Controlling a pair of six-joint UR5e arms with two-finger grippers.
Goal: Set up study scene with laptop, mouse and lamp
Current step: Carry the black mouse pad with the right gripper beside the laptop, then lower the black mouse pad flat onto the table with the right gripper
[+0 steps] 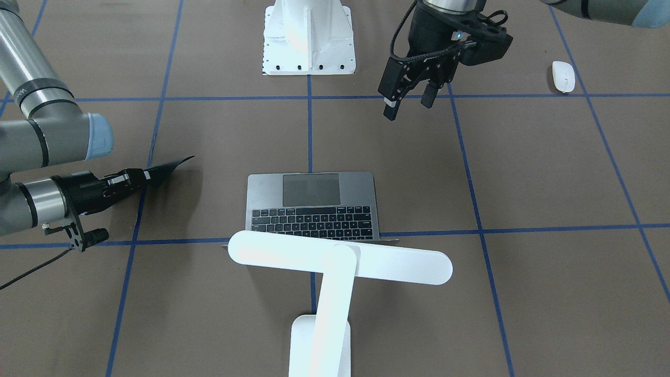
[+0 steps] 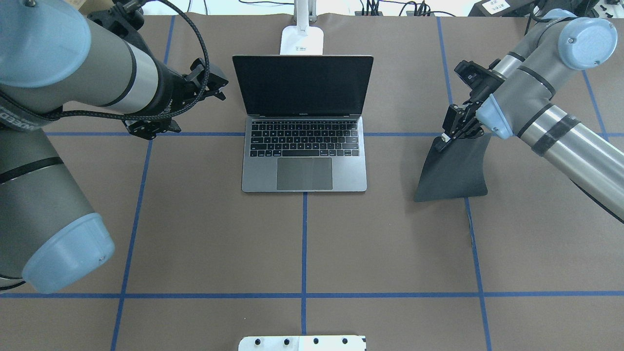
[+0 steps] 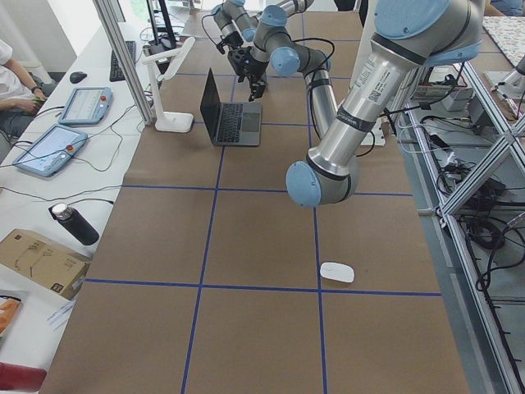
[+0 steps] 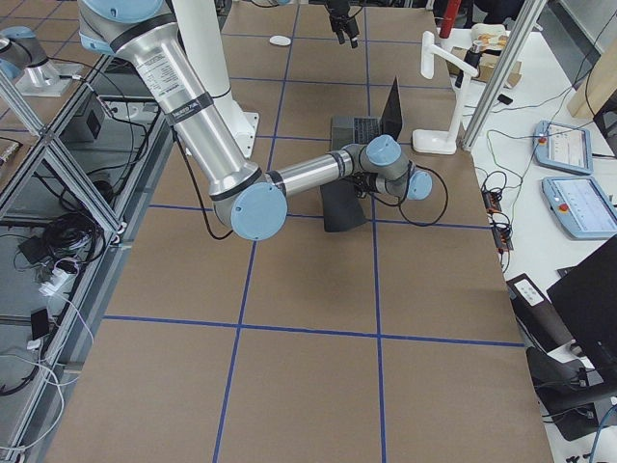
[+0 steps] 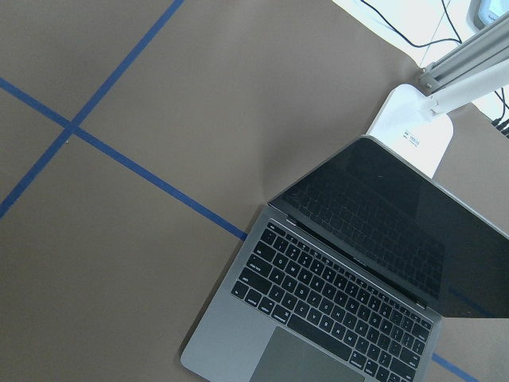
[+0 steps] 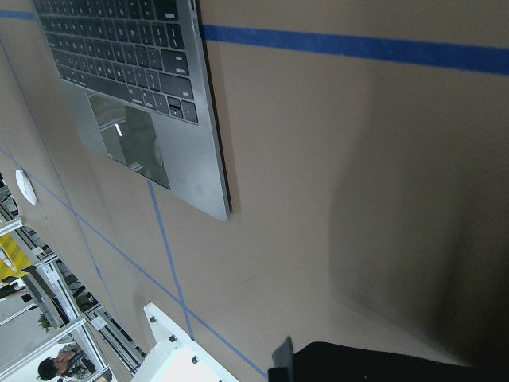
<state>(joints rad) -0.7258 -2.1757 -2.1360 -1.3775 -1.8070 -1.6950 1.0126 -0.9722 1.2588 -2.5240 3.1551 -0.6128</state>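
The laptop (image 2: 304, 168) lies open mid-table, its dark screen facing the robot. The lamp (image 1: 340, 256) stands behind it, and its bar head is behind the lid. The mouse (image 1: 564, 76) lies far off on the robot's left, alone on the brown mat. My left gripper (image 1: 409, 107) hangs open above the table between laptop and mouse, with nothing in it. My right gripper (image 2: 444, 141) is shut on the upper corner of a flat black mat (image 2: 456, 170), which it holds tilted with the lower edge on the table, right of the laptop.
The white robot pedestal (image 1: 309, 42) sits at the table's near edge, opposite the laptop. A side bench beyond the lamp carries tablets (image 3: 49, 148), a bottle (image 3: 74, 223) and a box. A person sits at that bench.
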